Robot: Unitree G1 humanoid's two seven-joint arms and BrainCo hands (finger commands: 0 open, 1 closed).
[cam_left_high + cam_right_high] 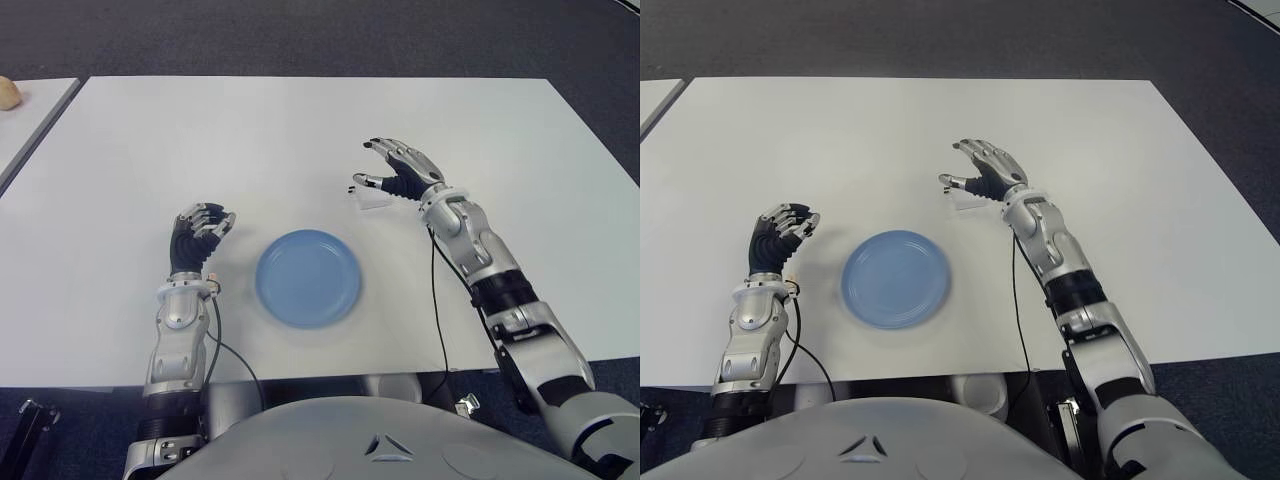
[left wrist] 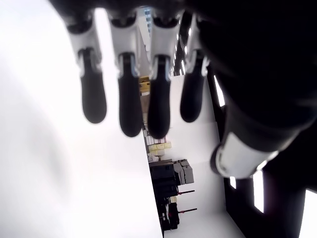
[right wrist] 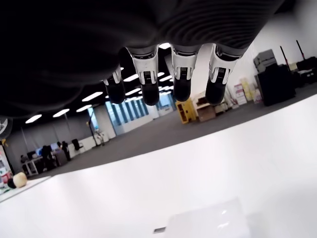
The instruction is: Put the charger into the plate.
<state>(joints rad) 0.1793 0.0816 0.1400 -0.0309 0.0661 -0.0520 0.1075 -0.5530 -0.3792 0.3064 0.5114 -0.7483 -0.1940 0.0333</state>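
A small white charger (image 1: 372, 200) lies on the white table (image 1: 250, 140), to the right of and beyond the round blue plate (image 1: 308, 276). My right hand (image 1: 378, 165) hovers just over the charger with fingers spread and thumb pointing left; it holds nothing. From the right wrist, the charger (image 3: 205, 223) shows below the fingertips (image 3: 181, 91), with a gap between them. The plate is bare. My left hand (image 1: 205, 225) shows left of the plate, its fingers curled on nothing.
A black cable (image 1: 437, 300) hangs along my right forearm down to the table's near edge. A second table at the far left carries a tan round object (image 1: 8, 93). Dark carpet surrounds the table.
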